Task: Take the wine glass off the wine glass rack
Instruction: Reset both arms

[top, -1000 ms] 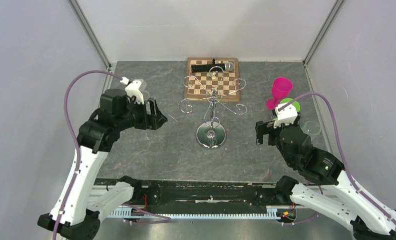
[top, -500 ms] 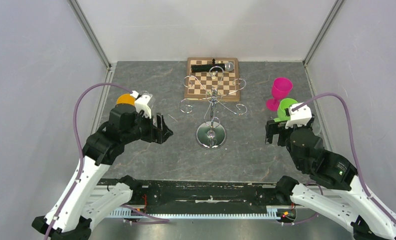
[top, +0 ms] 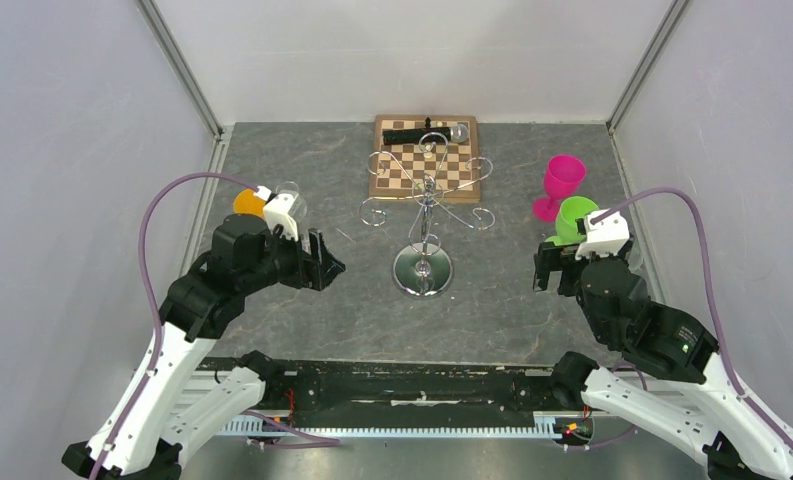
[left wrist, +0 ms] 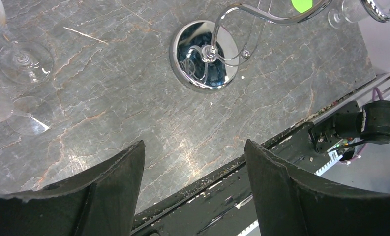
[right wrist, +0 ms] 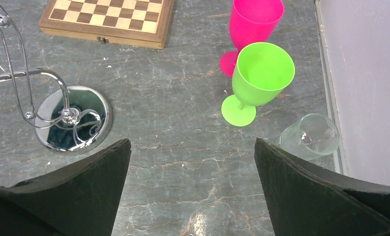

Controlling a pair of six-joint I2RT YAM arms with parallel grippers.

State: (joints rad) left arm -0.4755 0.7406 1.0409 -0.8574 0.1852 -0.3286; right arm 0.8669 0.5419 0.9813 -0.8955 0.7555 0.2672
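Observation:
The wine glass rack stands mid-table, a silver wire stand on a round mirrored base, also seen in the right wrist view. A black microphone with a silver head shows by the rack's far arm over the chessboard. The near hooks carry nothing. My left gripper hovers left of the base, open and empty. My right gripper hovers right of the base, open and empty.
A wooden chessboard lies behind the rack. A pink glass, a green glass and a clear glass stand at the right wall. An orange glass and clear glasses stand at the left.
The left arm has drawn back toward the near edge, uncovering the orange glass. The right arm has shifted slightly right, uncovering more of the green glass. Both grippers stay open.

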